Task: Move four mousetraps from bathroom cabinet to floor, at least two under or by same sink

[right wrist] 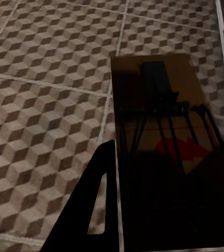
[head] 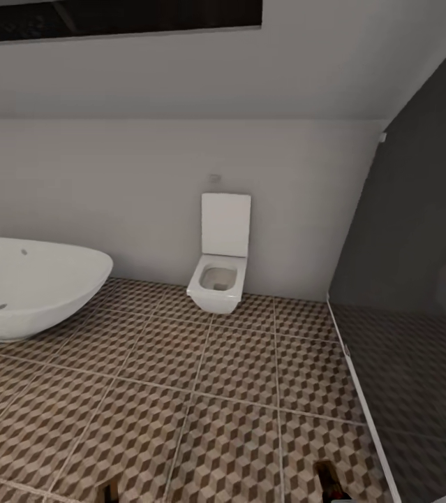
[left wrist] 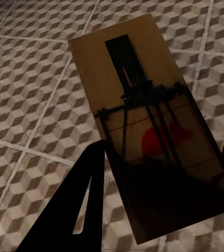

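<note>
I am in a home bathroom: a white oval bathtub (head: 31, 283) at far left, a white toilet (head: 219, 262) against the far wall, cube-patterned floor tiles (head: 202, 398).

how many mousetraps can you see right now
2: one mousetrap held between the left gripper's fingers, one in the right gripper, both above the tiled floor. Others may be out of view.

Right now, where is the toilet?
In the head view the toilet stands against the back wall, centre-right, with the bathtub at its left.
</note>
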You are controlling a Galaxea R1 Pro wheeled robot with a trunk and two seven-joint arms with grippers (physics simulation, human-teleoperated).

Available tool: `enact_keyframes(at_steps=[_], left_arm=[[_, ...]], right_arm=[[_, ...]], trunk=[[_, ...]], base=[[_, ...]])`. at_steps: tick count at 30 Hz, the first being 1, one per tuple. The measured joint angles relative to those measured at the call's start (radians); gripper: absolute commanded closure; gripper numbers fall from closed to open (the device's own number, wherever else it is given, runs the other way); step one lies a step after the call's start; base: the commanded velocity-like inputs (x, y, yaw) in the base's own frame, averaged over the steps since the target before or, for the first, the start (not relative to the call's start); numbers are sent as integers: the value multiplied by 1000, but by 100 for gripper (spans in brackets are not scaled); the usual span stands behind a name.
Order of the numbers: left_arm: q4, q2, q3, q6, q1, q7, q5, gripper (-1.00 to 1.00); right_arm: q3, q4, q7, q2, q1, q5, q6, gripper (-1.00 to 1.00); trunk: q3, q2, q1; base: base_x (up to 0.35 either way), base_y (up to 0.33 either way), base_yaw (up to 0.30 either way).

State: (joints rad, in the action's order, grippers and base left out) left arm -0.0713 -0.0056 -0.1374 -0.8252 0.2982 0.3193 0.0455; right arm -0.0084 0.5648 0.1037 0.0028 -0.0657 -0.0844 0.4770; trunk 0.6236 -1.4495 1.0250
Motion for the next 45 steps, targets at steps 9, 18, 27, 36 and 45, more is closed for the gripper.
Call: enact_keyframes(at_steps=[9,18,27,36,45], left_arm=[[-1,-1,0,0,-1,0,0,100],[0,-1,0,0,0,0,0,100],[0,-6,0,0,0,0,0,100],[0,-6,0,1,-1,0,0,100],[0,-6,0,1,0,0,0,100]], right_arm=[[0,0,1,0,0,0,0,100],[0,-16,0,0,0,0,0,100],[1,-37,0,0,0,0,0,100],[1,-37,0,0,0,-1,0,100],[0,-37,0,0,0,-1,0,100]], trunk=[[0,0,0],[0,0,0],[0,0,0],[0,0,0],[0,0,0]], base=[[0,0,266],[0,0,266],[0,0,266],[71,12,266],[223,85,266]])
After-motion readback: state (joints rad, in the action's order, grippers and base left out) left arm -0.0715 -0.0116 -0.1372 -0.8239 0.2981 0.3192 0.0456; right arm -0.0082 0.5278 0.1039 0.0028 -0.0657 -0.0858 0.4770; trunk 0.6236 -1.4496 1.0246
